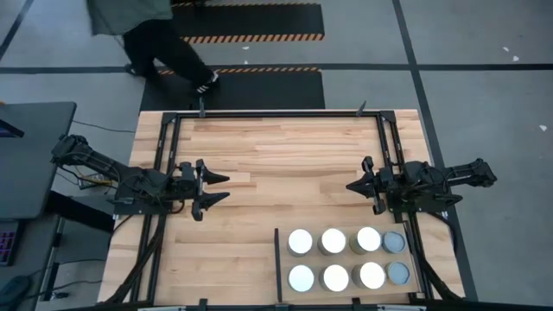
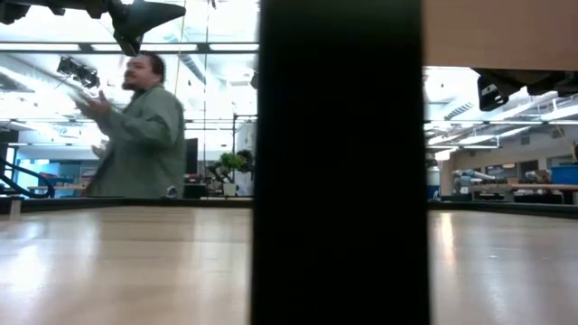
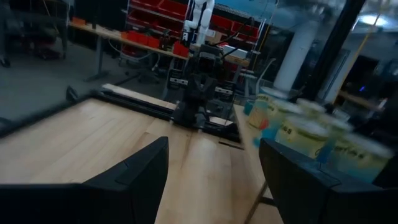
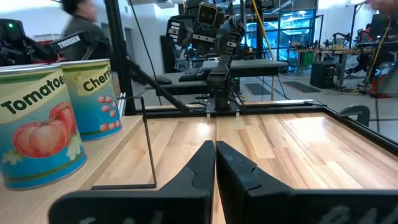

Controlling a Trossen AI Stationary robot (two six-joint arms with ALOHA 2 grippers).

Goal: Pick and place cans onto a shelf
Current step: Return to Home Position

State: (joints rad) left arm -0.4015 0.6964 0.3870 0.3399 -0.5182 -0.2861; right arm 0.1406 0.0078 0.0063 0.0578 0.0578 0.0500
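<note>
Several cans (image 1: 346,257) with silver-white and dull grey tops stand upright in two rows on the shelf (image 1: 282,259), a light-wood section at the table's near right, bounded on its left by a short black divider bar (image 1: 276,263). My left gripper (image 1: 223,188) hovers open at the table's left, pointing level toward the right, with nothing between its fingers (image 3: 143,177). My right gripper (image 1: 349,186) hovers shut at the table's right, just beyond the cans' far row and pointing left. Its wrist view shows a tomato can (image 4: 37,124) and a cherry can (image 4: 93,96) beside the gripper (image 4: 214,149).
Thin black frame bars (image 1: 276,113) edge the table. Bare wood (image 1: 285,164) lies between the two arms. A person (image 1: 147,34) stands beyond the far left corner. A wide black upright (image 2: 339,162) blocks the middle of the low view.
</note>
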